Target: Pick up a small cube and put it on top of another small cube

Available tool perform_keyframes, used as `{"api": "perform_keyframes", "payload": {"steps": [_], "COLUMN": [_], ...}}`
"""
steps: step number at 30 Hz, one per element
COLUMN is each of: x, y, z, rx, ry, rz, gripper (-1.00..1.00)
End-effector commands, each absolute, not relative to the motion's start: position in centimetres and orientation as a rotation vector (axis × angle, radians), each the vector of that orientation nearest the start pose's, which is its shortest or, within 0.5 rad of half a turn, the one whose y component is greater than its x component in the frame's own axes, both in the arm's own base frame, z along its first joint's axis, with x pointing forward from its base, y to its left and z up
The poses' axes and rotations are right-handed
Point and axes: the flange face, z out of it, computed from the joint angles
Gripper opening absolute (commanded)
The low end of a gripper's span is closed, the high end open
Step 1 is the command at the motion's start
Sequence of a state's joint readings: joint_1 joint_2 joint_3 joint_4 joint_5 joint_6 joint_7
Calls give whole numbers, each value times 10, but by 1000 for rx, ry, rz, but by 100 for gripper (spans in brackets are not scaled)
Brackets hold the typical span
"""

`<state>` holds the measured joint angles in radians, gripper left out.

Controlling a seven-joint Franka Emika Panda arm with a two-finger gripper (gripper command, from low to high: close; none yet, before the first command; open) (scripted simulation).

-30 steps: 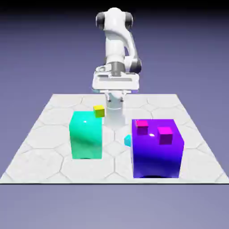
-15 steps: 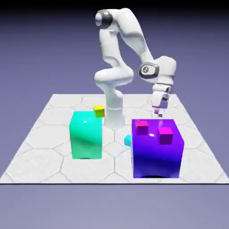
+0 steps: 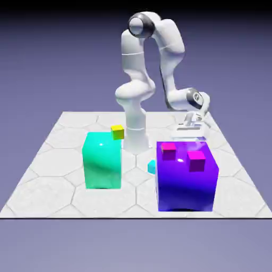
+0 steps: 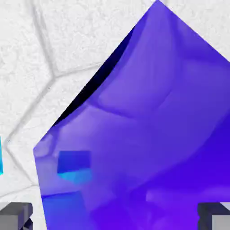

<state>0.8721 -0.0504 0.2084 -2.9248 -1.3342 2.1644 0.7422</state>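
Arm bending over the surface's far right corner

The arm (image 3: 172, 45) is arching up, then dropping; the gripper (image 4: 115, 216) is hanging low, fingers (image 4: 15, 215) spread wide.

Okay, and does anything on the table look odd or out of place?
Nothing looks spilled or damaged. One oddity: the small cyan cube sits down on the table, partly hidden behind the big purple block, while two magenta cubes show against that block.
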Motion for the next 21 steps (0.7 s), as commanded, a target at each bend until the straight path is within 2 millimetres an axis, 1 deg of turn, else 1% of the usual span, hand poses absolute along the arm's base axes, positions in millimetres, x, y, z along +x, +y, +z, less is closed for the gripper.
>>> {"api": "perform_keyframes", "payload": {"steps": [1,4,5,6,10,14,15,16,21], "x": [157,133,126,126,144,161,161,161,139], "y": [208,161,152,152,144,131,131,131,147], "z": [162,135,132,132,108,82,82,82,115], "rx": [1534,1383,1352,1352,1351,1351,1351,1351,1351], "ry": [1579,1711,1739,1739,1737,1738,1738,1738,1737], "rz": [261,157,140,140,139,140,140,140,139], "gripper": [0,0,0,0,0,0,-100,-100,-100]}}
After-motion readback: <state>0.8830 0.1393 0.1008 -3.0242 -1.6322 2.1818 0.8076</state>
